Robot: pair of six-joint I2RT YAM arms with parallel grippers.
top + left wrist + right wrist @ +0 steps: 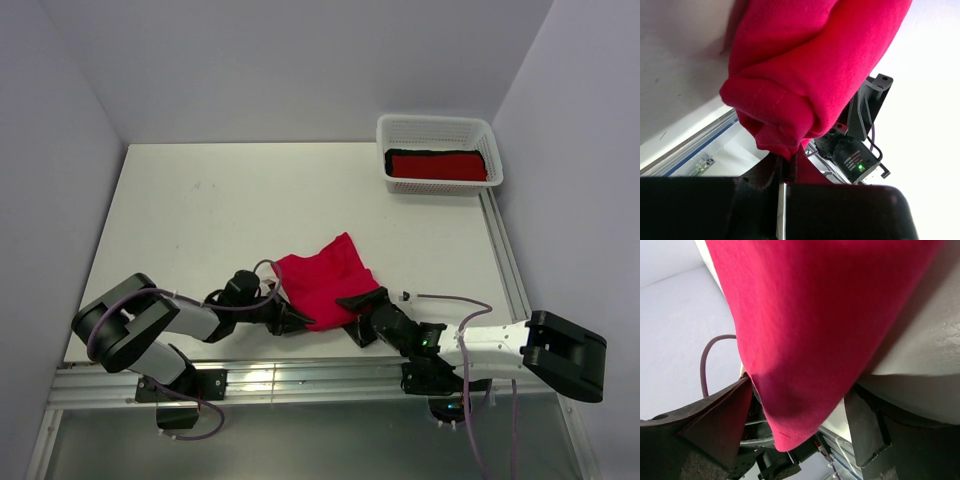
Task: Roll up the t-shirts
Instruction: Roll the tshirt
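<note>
While both arms reached in low over the near edge of the white worktop (250, 200), the loose bright red short-sleeved t-shirt of thin soft fabric (325, 278) sat crumpled right between them, roughly at the middle of that near edge. The left claw (782, 167) was at the shirt's near left corner. Its wrist camera showed the jaws clenched tight on a bunched fold of the red cloth, with the fabric pinched into the slim gap and bulging out in a fat, rolled-looking lump just beyond it.

The right claw (800, 390) was at the shirt's near right corner. Its two dark fingers (715, 425) stood wide apart, so released, and the shirt's edge draped down into the space between them, not squeezed as far as I could see.

Over in the far right corner, a white plastic lattice basket (430, 122) held a second red t-shirt rolled into a bar (437, 167), with a black cloth (392, 154) showing along its far and left sides.
</note>
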